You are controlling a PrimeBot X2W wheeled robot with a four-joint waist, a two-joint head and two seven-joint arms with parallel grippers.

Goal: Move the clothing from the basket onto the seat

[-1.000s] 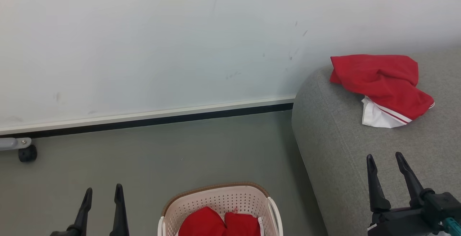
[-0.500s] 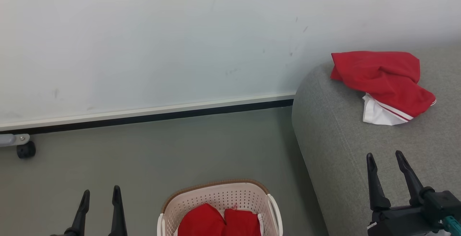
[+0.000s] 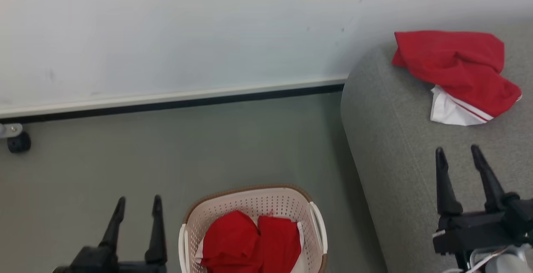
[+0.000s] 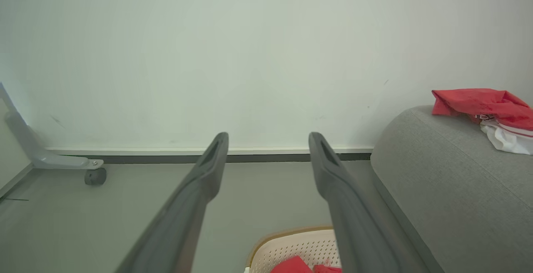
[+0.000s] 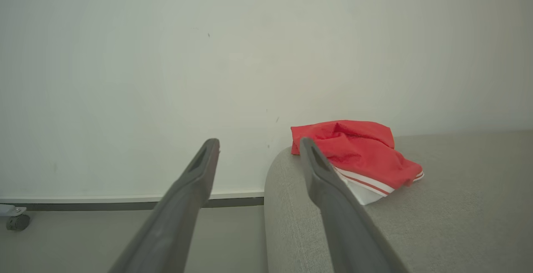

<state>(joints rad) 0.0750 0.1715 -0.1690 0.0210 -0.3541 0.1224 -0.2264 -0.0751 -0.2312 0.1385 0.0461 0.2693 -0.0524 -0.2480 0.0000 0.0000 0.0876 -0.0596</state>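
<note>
the red clothing (image 3: 250, 244) is a bunched bundle with a little white trim, lying inside the basket (image 3: 250, 200) within its cream perforated walls and below the brown rim. the basket stands on the grey-green floor (image 3: 208, 148) at the near middle of the scene. the seat (image 3: 395, 173), grey and rounded at its corner, sits to the right of the basket with a strip of floor between them, and runs back to the wall. on its far part, close to the far left corner, lies a second red garment (image 3: 458, 68), crumpled, with a white, red-striped panel poking out at its near edge.

the left gripper (image 3: 139, 199) hangs over the floor to the left of the basket, near it but apart, its two dark fingers spread wide with nothing between them. the right gripper (image 3: 457, 149) is above the seat cushion, nearer than the second red garment and clear of it, fingers likewise wide apart and empty.

a pale wall (image 3: 208, 35) with a white and black skirting strip (image 3: 175, 100) runs across the far side. at the far left, by the skirting, a black caster wheel (image 3: 18, 143) on a grey metal leg stands on the floor.
</note>
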